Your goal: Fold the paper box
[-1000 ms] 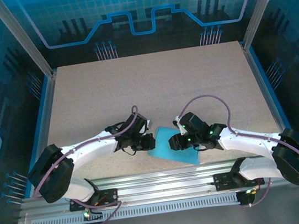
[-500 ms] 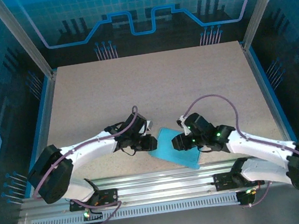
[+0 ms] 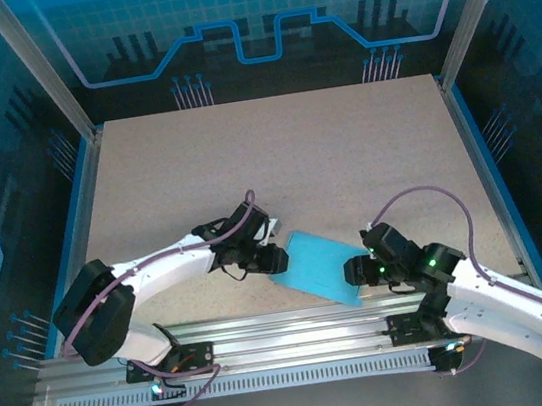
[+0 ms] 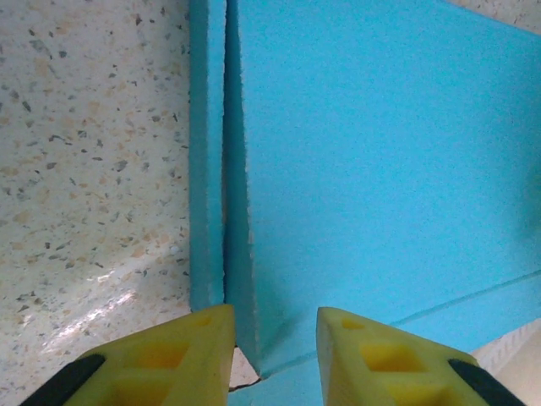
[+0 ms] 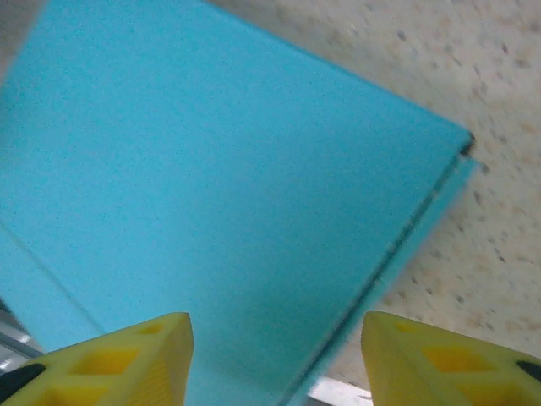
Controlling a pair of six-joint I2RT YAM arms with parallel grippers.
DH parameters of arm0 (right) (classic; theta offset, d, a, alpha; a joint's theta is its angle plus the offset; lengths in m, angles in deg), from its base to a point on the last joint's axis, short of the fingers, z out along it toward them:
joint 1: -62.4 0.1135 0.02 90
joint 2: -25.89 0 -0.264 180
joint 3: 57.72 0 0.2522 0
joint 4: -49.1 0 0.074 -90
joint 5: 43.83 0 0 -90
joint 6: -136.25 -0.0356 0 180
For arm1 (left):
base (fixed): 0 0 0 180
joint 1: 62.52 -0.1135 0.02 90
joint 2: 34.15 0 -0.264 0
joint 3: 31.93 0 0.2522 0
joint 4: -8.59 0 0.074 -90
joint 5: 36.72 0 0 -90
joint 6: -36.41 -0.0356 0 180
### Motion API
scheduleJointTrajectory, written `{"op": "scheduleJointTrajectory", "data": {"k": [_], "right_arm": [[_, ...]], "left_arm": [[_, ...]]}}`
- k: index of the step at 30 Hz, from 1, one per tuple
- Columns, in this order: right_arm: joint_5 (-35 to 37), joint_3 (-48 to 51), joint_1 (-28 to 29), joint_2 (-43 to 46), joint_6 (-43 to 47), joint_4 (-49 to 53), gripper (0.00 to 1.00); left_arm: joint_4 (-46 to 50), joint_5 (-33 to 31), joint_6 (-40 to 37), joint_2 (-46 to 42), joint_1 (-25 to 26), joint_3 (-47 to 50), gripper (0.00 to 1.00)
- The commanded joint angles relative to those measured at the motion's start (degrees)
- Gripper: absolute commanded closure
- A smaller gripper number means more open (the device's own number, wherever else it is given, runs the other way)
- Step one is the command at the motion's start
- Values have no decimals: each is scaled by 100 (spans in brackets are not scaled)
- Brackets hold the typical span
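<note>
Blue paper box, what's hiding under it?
The paper box lies flat on the speckled table, and table shows along its edges. The spot right beneath it is covered by the box, so anything there cannot be seen.

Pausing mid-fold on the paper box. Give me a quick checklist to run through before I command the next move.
1. Left tool released: ok, fingers apart, straddling one edge of the bright blue flat cardboard box.
2. Right tool released: ok, open, nothing between its fingers.
3. Box lying flat on the speckled tabletop: ok.
4. End flap fully tucked: cannot tell; a dark seam shows along one side.
5. Room at the table's front: not ok, the box's near corner appears to reach the metal rail.
</note>
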Motion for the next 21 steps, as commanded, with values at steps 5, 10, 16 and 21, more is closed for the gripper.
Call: {"op": "scheduleJointTrajectory", "data": {"k": [5, 10, 16, 21], "right_arm": [[-628, 541, -44, 512, -538, -169, 48], [-764, 643, -44, 378, -597, -560, 50], [-740, 696, -74, -36, -568, -1439, 54], [-696, 628, -180, -435, -422, -1918, 54]], "left_arm": [[93, 374, 10, 174, 106, -123, 68], [115, 435, 120, 200, 132, -113, 71], [139, 475, 187, 214, 121, -177, 74], [153, 483, 214, 235, 75, -241, 76]]}}
